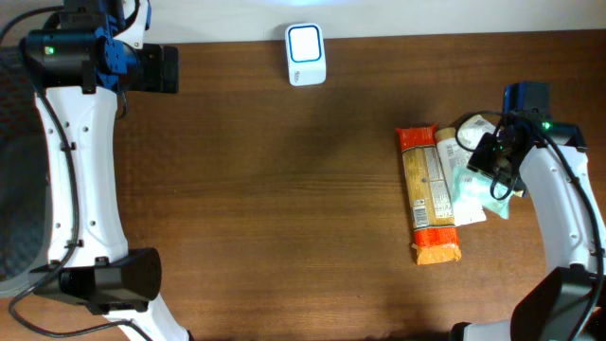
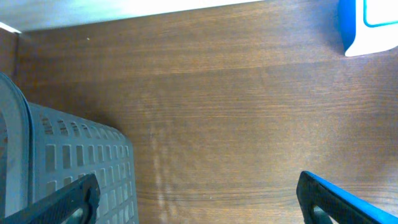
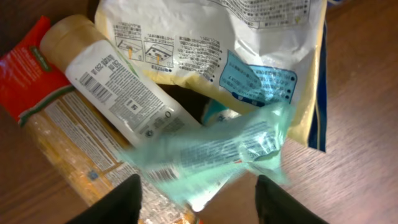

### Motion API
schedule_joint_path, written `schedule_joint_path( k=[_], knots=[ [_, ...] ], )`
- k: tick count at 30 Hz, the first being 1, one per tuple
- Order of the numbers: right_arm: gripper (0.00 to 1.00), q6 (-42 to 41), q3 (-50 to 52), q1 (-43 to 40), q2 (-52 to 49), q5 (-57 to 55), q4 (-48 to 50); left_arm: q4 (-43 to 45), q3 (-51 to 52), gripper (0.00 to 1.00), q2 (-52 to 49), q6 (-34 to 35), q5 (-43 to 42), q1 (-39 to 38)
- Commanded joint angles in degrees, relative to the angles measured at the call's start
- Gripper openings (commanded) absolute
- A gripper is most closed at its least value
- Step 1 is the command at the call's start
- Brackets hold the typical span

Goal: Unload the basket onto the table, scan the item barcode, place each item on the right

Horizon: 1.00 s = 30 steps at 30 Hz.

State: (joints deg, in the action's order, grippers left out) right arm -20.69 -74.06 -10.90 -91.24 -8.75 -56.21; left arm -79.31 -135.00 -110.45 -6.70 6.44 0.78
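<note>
The white and blue barcode scanner (image 1: 306, 55) stands at the table's far edge; the left wrist view catches its corner (image 2: 373, 25). At the right lies a pile of items: an orange pasta pack (image 1: 428, 194), a white tube (image 3: 121, 93), a white and yellow bag (image 3: 249, 43) and a pale green packet (image 3: 211, 149). My right gripper (image 3: 199, 208) hovers over this pile with its jaws open. The green packet is blurred just beyond the fingertips, and neither finger presses on it. My left gripper (image 2: 199, 205) is open and empty at the far left (image 1: 169, 68).
A grey slotted basket (image 2: 74, 155) sits below the left gripper, at the table's left edge (image 1: 14, 218). Bare brown wood lies between the scanner and the pile of items.
</note>
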Motion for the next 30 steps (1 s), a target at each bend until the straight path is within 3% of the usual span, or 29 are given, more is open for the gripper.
schedule_joint_path(
  k=[1,5,7,8,12,20,23,30],
  knots=[
    [0.63,0.9,-2.1,0.0,1.7,0.9,-2.2,0.1,-0.4,0.99,1.0,-0.9,-0.2,0.0],
    [0.70,11.3,-16.2,2.0,6.9,13.4,-15.8,0.1,-0.4,0.99,1.0,-0.9,-0.2,0.0],
    [0.71,12.0,-24.3,6.3,11.5,13.4,-22.0,0.1,-0.4,0.99,1.0,-0.9,-0.2,0.0],
    [0.99,11.9,-26.5,7.7,13.2,13.3,-23.6,0.1,-0.4,0.99,1.0,-0.9,-0.2,0.0],
    [0.99,11.9,-31.1,11.8,24.8,14.8,-26.6,0.1,-0.4,0.99,1.0,-0.9,-0.1,0.0],
    [0.99,11.9,-29.5,11.9,33.6,7.1,-28.3,0.1,-0.4,0.99,1.0,-0.9,-0.1,0.0],
    [0.99,12.6,-16.8,11.9,42.2,6.6,-13.1,0.1,-0.4,0.99,1.0,-0.9,-0.1,0.0],
    [0.99,10.6,34.2,11.9,71.6,7.0,28.7,0.1,-0.4,0.99,1.0,-0.9,-0.1,0.0]
  ],
)
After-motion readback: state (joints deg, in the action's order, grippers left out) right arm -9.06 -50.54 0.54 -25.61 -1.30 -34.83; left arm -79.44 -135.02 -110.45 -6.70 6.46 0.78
